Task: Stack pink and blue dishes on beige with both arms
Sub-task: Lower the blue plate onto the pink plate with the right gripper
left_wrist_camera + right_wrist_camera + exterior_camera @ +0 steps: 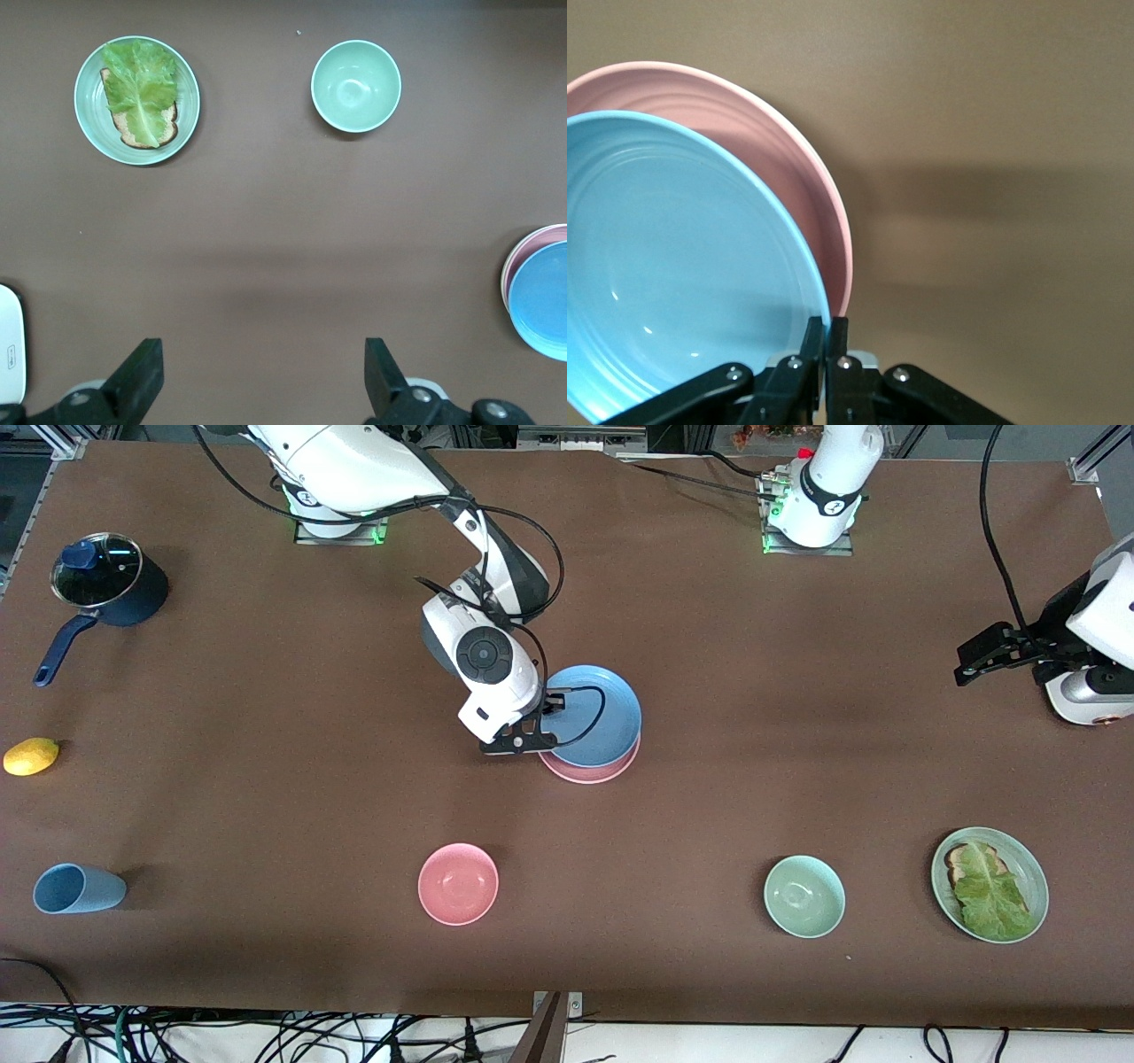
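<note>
The blue plate [602,717] sits over the pink plate [589,772] in the middle of the table, covering most of it and shifted slightly off its centre. My right gripper [542,731] is shut on the blue plate's rim [682,266], with the pink plate [788,168] showing beneath it. I cannot tell whether the two plates touch. The beige plate is out of view. My left gripper [970,666] waits open with nothing between its fingers, above the left arm's end of the table. The left wrist view shows that gripper [263,354], with the blue plate [545,301] and the pink plate [523,252] at the frame's edge.
A pink bowl [458,883], a pale green bowl [803,895] and a green plate [1041,890] with toast and lettuce stand along the table's camera edge. A light blue cup [78,888], a lemon [31,756] and a lidded dark pot [106,580] are at the right arm's end.
</note>
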You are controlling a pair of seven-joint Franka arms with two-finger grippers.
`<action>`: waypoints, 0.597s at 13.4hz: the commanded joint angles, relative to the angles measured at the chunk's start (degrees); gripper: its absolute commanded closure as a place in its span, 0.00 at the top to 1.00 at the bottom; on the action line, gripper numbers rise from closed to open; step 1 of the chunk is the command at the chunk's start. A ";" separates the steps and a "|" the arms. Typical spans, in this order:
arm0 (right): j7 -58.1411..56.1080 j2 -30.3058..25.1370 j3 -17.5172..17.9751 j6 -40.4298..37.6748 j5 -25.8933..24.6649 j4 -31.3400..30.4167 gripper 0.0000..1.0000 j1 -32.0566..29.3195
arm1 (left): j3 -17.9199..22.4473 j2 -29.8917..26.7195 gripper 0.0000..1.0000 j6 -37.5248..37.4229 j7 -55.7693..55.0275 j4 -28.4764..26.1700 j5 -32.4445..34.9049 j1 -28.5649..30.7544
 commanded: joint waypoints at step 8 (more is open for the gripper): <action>0.12 3.02 -0.55 0.64 -1.52 4.37 0.00 -0.43 | 0.27 0.38 1.00 -0.70 0.97 0.81 1.07 -0.65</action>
